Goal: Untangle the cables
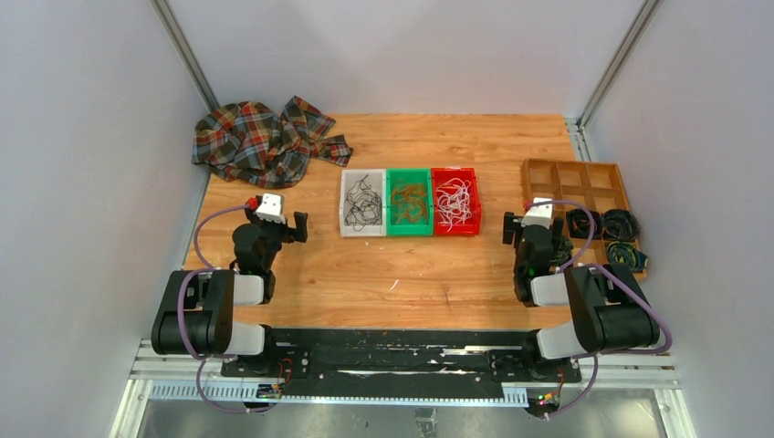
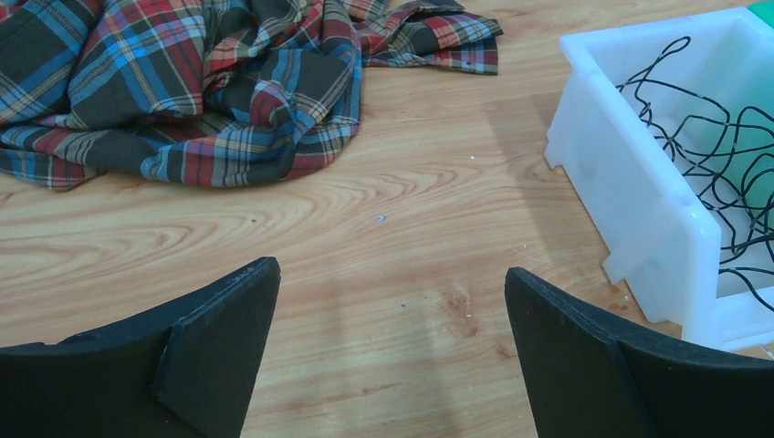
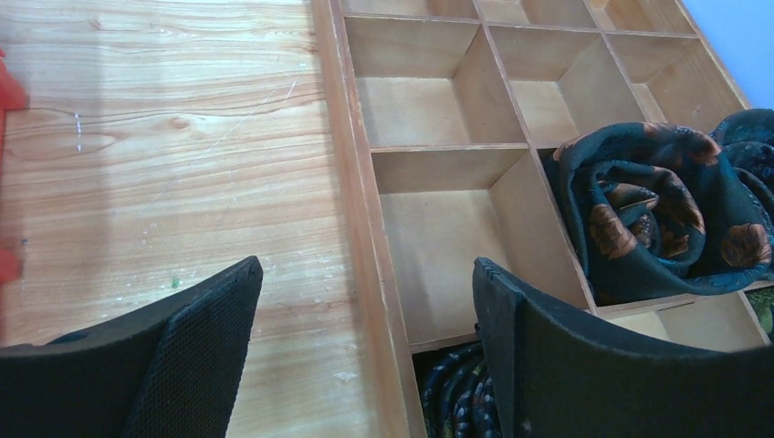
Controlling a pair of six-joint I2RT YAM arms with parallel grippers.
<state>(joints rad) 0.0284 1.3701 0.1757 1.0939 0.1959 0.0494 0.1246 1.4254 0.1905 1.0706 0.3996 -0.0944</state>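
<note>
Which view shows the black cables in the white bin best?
Left wrist: the black cables are close enough to trace single strands, though the frame's edge crops them. Top external shows them whole in the white bin, but small. Right wrist misses them.

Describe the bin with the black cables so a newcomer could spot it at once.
On the wooden table, three small bins stand side by side in the middle. The white bin is the leftmost, beside the green bin. It alone is white and holds thin black cables; the others hold orange-brown and white ones.
</note>
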